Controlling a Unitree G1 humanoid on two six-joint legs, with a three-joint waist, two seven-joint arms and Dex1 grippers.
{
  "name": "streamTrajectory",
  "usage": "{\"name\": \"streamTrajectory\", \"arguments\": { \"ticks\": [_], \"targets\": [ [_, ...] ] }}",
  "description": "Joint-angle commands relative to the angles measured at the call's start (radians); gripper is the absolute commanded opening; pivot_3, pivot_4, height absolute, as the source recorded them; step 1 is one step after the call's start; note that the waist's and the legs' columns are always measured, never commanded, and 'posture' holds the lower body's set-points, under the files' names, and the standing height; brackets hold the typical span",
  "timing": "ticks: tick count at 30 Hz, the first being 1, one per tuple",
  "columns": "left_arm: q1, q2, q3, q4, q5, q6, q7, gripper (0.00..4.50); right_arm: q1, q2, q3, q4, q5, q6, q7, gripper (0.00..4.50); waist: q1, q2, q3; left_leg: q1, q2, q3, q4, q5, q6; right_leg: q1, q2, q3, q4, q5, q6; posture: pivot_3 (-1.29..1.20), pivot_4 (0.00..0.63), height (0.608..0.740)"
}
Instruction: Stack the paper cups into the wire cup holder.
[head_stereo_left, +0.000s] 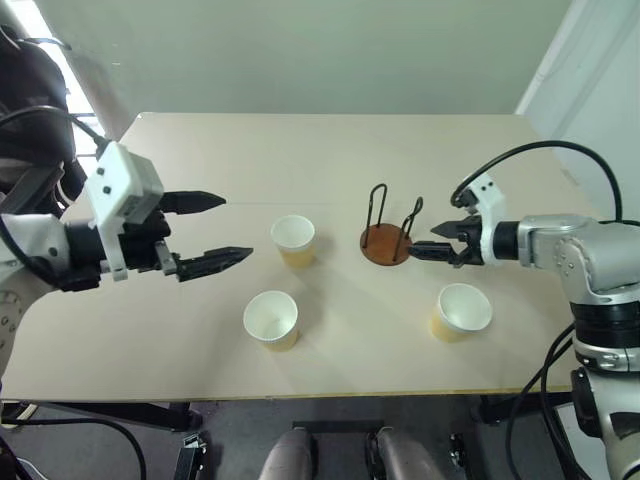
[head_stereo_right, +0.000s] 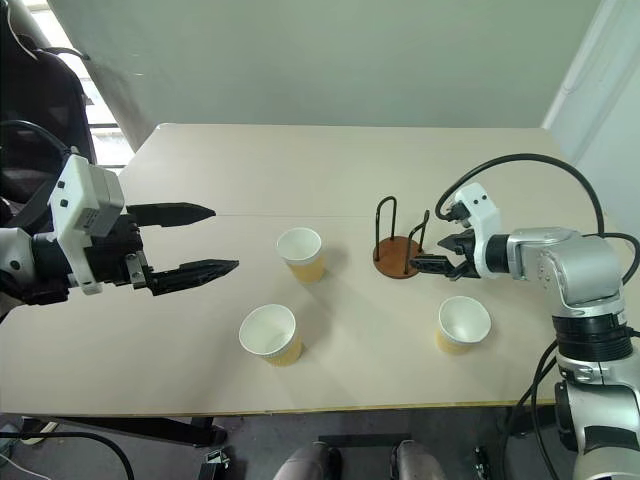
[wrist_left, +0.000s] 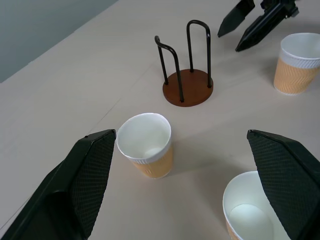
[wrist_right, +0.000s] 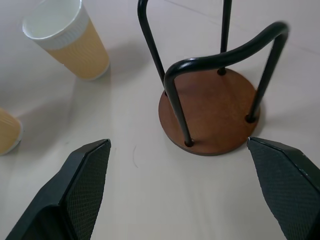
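Both claws spread, empty | right claw (head_stereo_left: 432, 243) beside holder (head_stereo_left: 386, 243) | left claw (head_stereo_left: 225, 232) near cups (head_stereo_left: 293, 240) on counter (head_stereo_left: 330, 160) | I'd straddle nearest cup's rim squarely, clamp gently.

Ribbed tan paper cups (wrist_left: 148, 147), glossy black wire cup holder (wrist_right: 210, 107) on wooden disc, matt table (head_stereo_left: 330, 170)

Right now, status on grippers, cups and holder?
Left gripper and right gripper open, empty. Three paper cups upright on table, none stacked. Wire cup holder empty, right gripper beside it. Nothing blocking.
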Motion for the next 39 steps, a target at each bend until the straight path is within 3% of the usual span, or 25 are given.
{"name": "streamTrajectory", "arguments": {
  "ticks": [1, 10, 16, 20, 29, 30, 34, 39],
  "targets": [
    [0.008, 0.013, 0.055, -0.025, -0.006, 0.004, 0.005, 4.5, -0.015, 0.02, -0.002, 0.011, 0.008, -0.021, -0.031, 4.48, 0.0, 0.0, 0.0, 0.0, 0.0, 0.0, 0.0, 0.0, 0.0, 0.0, 0.0, 0.0, 0.0, 0.0, 0.0, 0.0, 0.15, 0.74],
    [0.036, 0.011, 0.104, -0.07, -0.022, 0.032, 0.035, 4.5, -0.039, 0.152, 0.012, 0.089, -0.016, -0.157, -0.108, 4.48, -0.001, 0.0, 0.0, 0.0, 0.0, 0.0, 0.0, 0.0, 0.0, -0.001, 0.0, 0.0, 0.001, 0.0, 0.0, 0.0, 0.15, 0.74],
    [0.052, 0.012, 0.132, -0.091, -0.033, 0.047, 0.046, 4.5, -0.051, 0.173, 0.026, 0.118, -0.02, -0.209, -0.114, 4.48, 0.0, 0.0, 0.0, 0.0, 0.0, 0.0, 0.0, 0.0, 0.0, -0.001, 0.0, 0.0, 0.001, 0.0, 0.0, 0.0, 0.15, 0.74],
    [0.056, 0.012, 0.142, -0.097, -0.034, 0.054, 0.05, 4.5, -0.055, 0.181, 0.036, 0.129, -0.026, -0.236, -0.113, 3.62, -0.001, 0.0, 0.0, 0.0, 0.0, 0.0, 0.0, 0.0, -0.001, -0.001, 0.0, 0.0, 0.001, 0.0, -0.001, 0.0, 0.15, 0.74],
    [0.064, 0.024, 0.182, -0.1, -0.08, 0.074, 0.025, 4.5, -0.044, 0.168, 0.063, 0.132, -0.036, -0.256, -0.096, 0.23, -0.001, 0.0, 0.0, 0.0, 0.0, 0.0, 0.0, -0.001, -0.001, -0.002, 0.0, 0.0, 0.001, 0.001, -0.001, 0.0, 0.15, 0.74],
    [0.066, 0.024, 0.187, -0.1, -0.085, 0.075, 0.023, 4.5, -0.042, 0.165, 0.068, 0.131, -0.037, -0.259, -0.09, 0.01, -0.001, -0.001, 0.0, 0.0, 0.0, 0.0, 0.0, -0.001, -0.001, -0.002, 0.0, 0.0, 0.001, 0.001, -0.001, 0.0, 0.15, 0.74],
    [0.08, 0.021, 0.21, -0.104, -0.116, 0.087, 0.011, 4.5, -0.02, 0.13, 0.097, 0.097, -0.013, -0.275, -0.014, 0.01, -0.001, -0.003, -0.001, 0.0, 0.001, 0.0, 0.0, -0.001, -0.001, -0.001, 0.0, 0.0, 0.001, 0.001, -0.001, 0.0, 0.15, 0.74],
    [0.123, 0.039, 0.253, -0.096, -0.12, 0.1, -0.014, 4.5, 0.06, 0.011, 0.094, -0.074, 0.086, -0.344, 0.208, 0.01, -0.001, -0.003, -0.001, -0.001, 0.001, 0.0, 0.0, -0.002, -0.002, -0.001, 0.0, 0.0, 0.0, 0.0, -0.002, 0.0, 0.15, 0.74]
  ]
}}
